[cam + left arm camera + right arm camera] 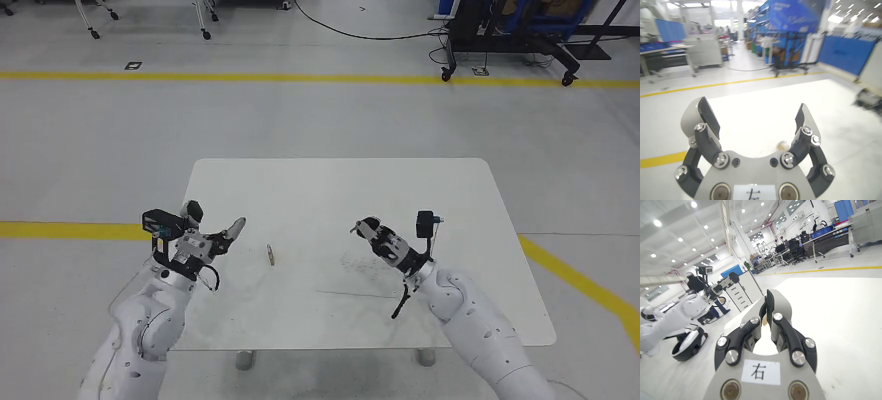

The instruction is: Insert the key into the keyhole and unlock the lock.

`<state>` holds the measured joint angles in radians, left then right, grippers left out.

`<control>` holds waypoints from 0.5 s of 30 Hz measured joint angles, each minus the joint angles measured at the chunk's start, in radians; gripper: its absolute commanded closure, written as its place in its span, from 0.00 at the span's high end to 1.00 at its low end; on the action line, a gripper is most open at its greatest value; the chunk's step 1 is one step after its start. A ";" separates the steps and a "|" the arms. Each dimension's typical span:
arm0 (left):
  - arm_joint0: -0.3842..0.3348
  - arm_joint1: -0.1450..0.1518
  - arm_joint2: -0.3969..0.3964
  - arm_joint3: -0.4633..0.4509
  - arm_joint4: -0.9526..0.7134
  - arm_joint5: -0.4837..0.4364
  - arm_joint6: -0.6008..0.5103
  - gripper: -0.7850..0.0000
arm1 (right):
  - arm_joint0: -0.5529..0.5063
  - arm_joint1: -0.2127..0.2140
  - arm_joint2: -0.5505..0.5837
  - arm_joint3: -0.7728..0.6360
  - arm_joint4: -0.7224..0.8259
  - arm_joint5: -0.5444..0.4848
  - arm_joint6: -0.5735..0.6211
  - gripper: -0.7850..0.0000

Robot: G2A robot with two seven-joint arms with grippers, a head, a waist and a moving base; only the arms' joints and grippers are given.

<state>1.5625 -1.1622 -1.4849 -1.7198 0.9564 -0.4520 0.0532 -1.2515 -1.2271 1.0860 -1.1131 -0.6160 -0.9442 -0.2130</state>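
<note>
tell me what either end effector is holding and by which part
Left end effector is open and holds nothing. Right end effector is shut; a small tan bit shows between its pads, but whether it is gripped cannot be told.

A robotics lab hall is indicated by yellow floor lines [300,76], blue storage racks [787,28] and workbenches [829,237] beyond the white tabletop [340,200].

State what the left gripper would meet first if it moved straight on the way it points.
Probably nothing: the left gripper points over bare table; the small brass object lies off its line. Depth unclear.
</note>
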 measured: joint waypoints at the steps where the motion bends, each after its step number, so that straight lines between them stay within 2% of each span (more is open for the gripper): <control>1: -0.047 -0.002 0.032 0.032 -0.077 -0.078 -0.025 1.00 | 0.015 -0.009 -0.024 0.025 0.050 -0.023 0.007 0.00; 6: -0.227 -0.020 0.176 0.176 -0.339 -0.294 -0.138 1.00 | 0.072 -0.046 -0.123 0.108 0.220 -0.070 0.055 0.00; 11: -0.386 -0.042 0.314 0.400 -0.719 -0.508 -0.238 1.00 | 0.117 -0.077 -0.192 0.165 0.383 -0.068 0.090 0.00; 13: -0.448 -0.045 0.362 0.486 -0.849 -0.561 -0.327 1.00 | 0.124 -0.082 -0.214 0.153 0.461 -0.068 0.130 0.00; 15: -0.493 -0.044 0.397 0.537 -0.923 -0.563 -0.421 1.00 | 0.131 -0.082 -0.226 0.140 0.526 -0.068 0.182 0.00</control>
<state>1.0699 -1.2063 -1.0878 -1.1828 0.0338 -1.0155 -0.3680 -1.1207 -1.3090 0.8602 -0.9735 -0.0901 -1.0123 -0.0306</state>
